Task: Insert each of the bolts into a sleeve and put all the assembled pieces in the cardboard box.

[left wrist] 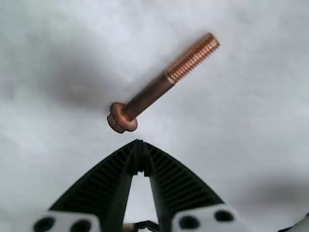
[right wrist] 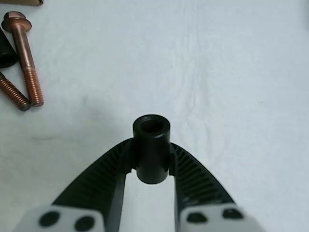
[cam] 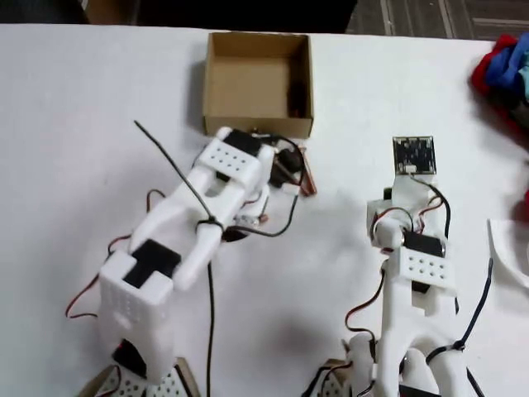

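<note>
while clamping the sleeve (right wrist: 152,130) upright in the right gripper (right wrist: 151,145), bore end up, looks like the pairing step, with nothing joined yet. left gripper (left wrist: 140,145) jaws pressed together on nothing, tips just short of the head of a bolt (left wrist: 161,84) lying flat on the table (left wrist: 251,159). cardboard box (cam: 248,126) close beside the left arm. probably calls for opening the left jaws, grabbing that bolt by the shank, then lining the threaded end up with the sleeve's hole.

The bolt (left wrist: 161,84) is copper, the sleeve (right wrist: 152,147) black, the box (cam: 248,87) apparently brown.
</note>
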Motion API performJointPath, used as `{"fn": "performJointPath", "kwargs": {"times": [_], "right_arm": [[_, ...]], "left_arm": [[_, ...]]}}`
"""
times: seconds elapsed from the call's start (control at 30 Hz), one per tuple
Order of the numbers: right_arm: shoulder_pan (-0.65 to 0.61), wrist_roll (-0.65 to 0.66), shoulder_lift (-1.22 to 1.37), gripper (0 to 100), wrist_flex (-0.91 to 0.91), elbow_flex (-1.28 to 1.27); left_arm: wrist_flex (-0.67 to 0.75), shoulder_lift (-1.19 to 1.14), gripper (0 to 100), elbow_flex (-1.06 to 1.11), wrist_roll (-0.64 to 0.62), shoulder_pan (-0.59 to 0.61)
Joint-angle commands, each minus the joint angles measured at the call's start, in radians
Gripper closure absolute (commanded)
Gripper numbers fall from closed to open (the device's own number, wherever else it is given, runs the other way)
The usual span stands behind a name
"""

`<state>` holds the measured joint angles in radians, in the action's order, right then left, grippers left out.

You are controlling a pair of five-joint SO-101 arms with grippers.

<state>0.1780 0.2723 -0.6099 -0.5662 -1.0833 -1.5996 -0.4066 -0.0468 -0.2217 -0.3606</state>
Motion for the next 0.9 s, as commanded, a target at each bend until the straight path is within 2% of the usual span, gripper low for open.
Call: {"fn": "performJointPath", "kwargs": {"times": [0.0,0.23,0.4,0.8,0.87], "right_arm": [[0.008,-0.005,-0.051,97.6,0.019,0.046],[0.008,-0.005,-0.051,97.6,0.019,0.046],[0.008,-0.005,-0.051,97.6,0.019,0.046],[0.007,-0.005,-0.051,97.6,0.019,0.046],[0.007,-0.005,-0.051,97.6,0.019,0.046]], "left_arm": [[0.017,-0.066,97,-0.019,-0.011,-0.002],[0.078,-0.167,97,-0.153,-0.011,0.066],[0.069,-0.167,97,-0.236,-0.006,0.112],[0.054,-0.169,97,-0.317,-0.015,0.11],[0.054,-0.172,94,-0.341,-0.08,0.114]]}}
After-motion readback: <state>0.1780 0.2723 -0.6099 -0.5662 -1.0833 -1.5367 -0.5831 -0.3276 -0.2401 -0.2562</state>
